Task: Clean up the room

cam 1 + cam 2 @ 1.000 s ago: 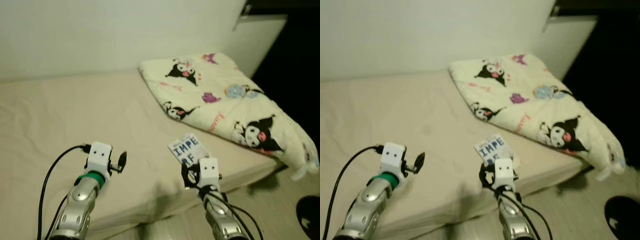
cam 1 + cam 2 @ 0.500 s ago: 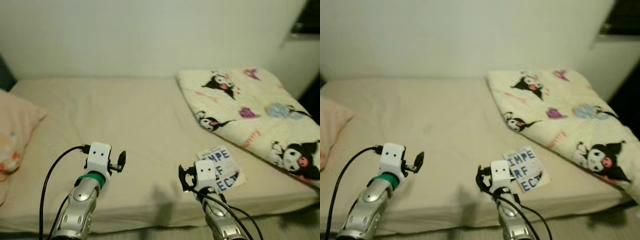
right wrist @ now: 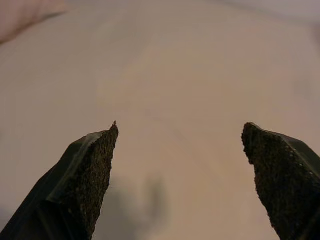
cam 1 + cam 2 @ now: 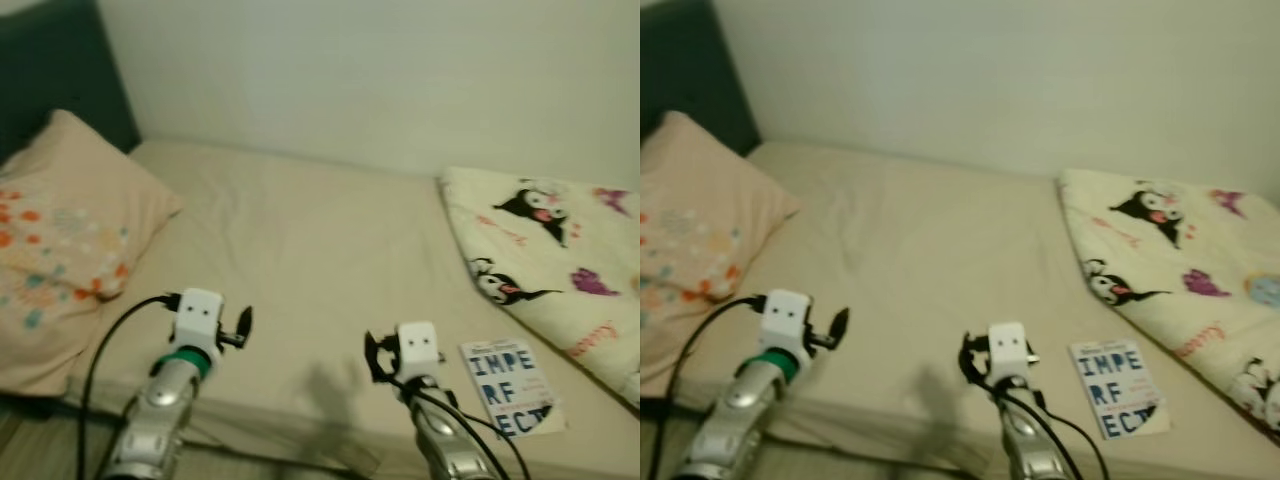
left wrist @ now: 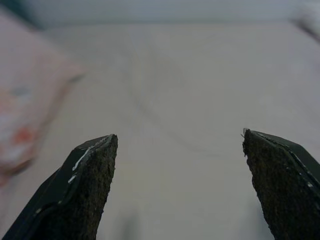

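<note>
A white book with blue letters lies flat on the beige bed near its front edge, to the right of my right gripper. A cream blanket printed with cartoon figures lies folded at the right end of the bed. A peach pillow with a floral print rests at the left end. My left gripper is held over the front of the mattress. In the wrist views both grippers stand open with bare sheet between the fingers.
A pale wall runs behind the bed. A dark headboard rises behind the pillow at the far left. The bed's front edge lies just below my arms.
The camera has swung left: the blanket and book slid toward the right edge, and the pillow and headboard came into view. Both arms keep the same pose, grippers still open.
</note>
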